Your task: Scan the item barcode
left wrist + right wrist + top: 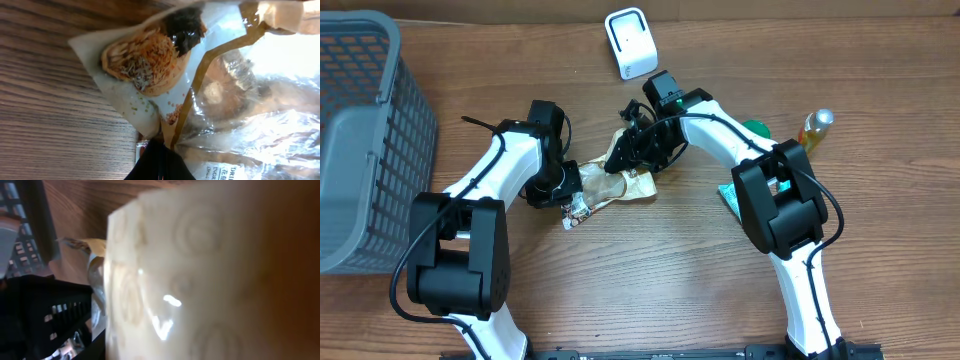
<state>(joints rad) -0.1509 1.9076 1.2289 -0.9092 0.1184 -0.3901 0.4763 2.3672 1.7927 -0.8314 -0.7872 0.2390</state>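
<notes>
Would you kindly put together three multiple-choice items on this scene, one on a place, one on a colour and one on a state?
1. Where is the white scanner?
A. On the floor.
B. Beyond the snack packet, at the top of the overhead view.
C. At the near edge, by the arm bases.

2. What colour is the basket?
A. Red.
B. Green.
C. Grey.

3. How is the left gripper?
A. Shut on the snack packet's edge.
B. Wide open, touching nothing.
C. Open, resting on the white scanner.

Answers: 1 B, it sits past the packet in the overhead view. 2 C, its mesh wall is grey. 3 A, the left wrist view shows its fingers pinching the packet's edge.
</notes>
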